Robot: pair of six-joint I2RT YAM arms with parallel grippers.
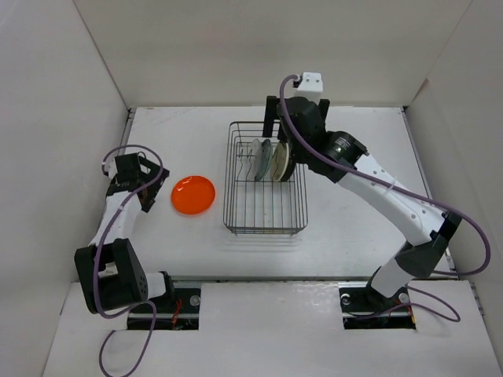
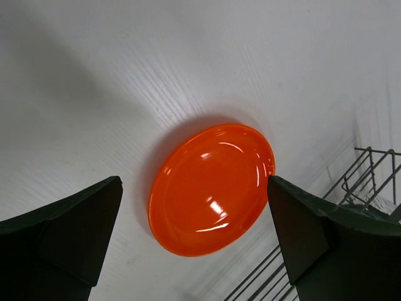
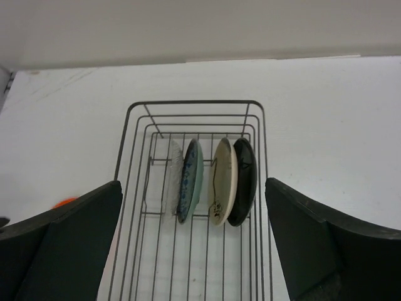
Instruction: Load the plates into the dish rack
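Left gripper [image 2: 193, 182], right gripper [image 3: 192, 183]: jaws spread wide.

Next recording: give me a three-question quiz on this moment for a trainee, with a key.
1. True or false: the orange plate stands in the dish rack.
2. How many plates stand upright in the rack?
3. The left gripper, facing the orange plate, is: A) open, B) shut on the plate, C) shut and empty.
Key: 1. False: it lies flat on the table, left of the rack. 2. Four. 3. A.
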